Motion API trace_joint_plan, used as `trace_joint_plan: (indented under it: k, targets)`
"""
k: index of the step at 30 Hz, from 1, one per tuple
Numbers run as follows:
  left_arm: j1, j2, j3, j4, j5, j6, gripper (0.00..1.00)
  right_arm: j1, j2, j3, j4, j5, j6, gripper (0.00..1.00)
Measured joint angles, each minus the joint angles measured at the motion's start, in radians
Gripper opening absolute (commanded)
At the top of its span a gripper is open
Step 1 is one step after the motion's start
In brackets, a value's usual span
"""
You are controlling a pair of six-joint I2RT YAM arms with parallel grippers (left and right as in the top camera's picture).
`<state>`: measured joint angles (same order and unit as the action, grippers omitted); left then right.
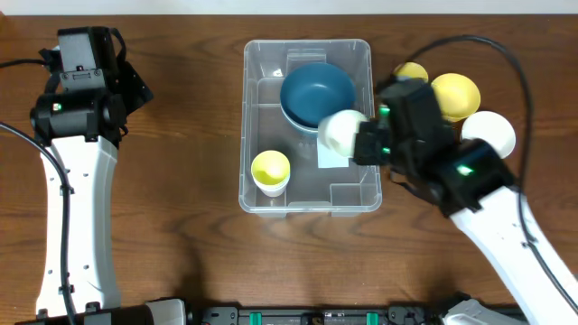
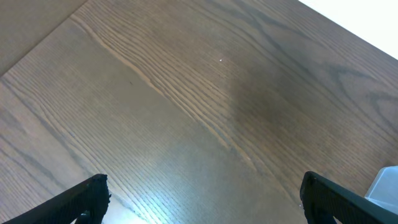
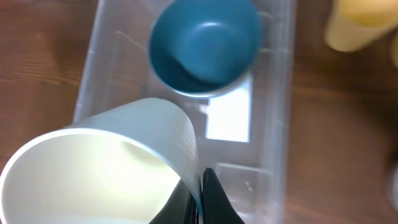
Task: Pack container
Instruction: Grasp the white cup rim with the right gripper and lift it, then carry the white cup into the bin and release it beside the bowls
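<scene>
My right gripper [image 3: 200, 202] is clamped on the rim of a white cup [image 3: 106, 168], holding it over the right side of the container [image 1: 262, 99]. That clear bin sits mid-table with a blue bowl [image 1: 316, 93] at its far end, a small yellow cup [image 1: 270, 171] near its left wall and a white label [image 3: 229, 115] on its floor. The left gripper [image 2: 204, 196] is spread wide over bare table [image 2: 186, 93], well off to the left, while a yellow cup, a yellow bowl [image 1: 454, 95] and a white bowl [image 1: 490, 134] sit right of the container, partly behind my right arm.
</scene>
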<state>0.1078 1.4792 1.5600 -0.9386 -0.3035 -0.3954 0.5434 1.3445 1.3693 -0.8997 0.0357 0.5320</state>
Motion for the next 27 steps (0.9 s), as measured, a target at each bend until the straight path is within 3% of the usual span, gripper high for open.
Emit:
trace_joint_plan:
  k: [12, 27]
  targets:
    - [0.000, 0.000, 0.000, 0.000, 0.000, 0.000, 0.98, 0.026, 0.238, 0.000, 0.131, 0.006, 0.063, 0.01]
    - [0.000, 0.000, 0.000, 0.000, 0.000, 0.000, 0.98, 0.085, 0.406, 0.000, 0.202, 0.007, 0.067, 0.01]
